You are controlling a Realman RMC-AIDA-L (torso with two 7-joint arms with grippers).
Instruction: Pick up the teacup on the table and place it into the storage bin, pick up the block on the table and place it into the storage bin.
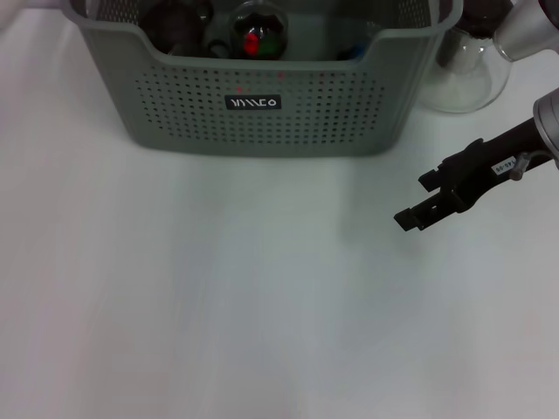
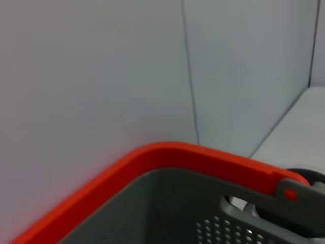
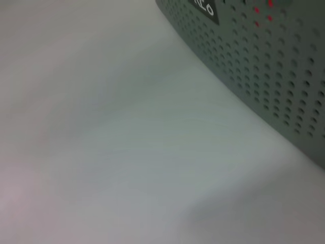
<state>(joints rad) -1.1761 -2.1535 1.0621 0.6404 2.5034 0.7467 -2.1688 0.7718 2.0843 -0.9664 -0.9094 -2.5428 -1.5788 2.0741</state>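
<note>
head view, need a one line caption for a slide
Right gripper, fingers open and empty, hovers over the white table beside the grey-green perforated plastic storage bin; a clear glass jug stands behind.

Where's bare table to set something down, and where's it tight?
Free: the white table in front of the grey-green perforated plastic storage bin, left of the black right gripper. Tight: the far right corner, where the clear glass jug stands beside the bin.
</note>
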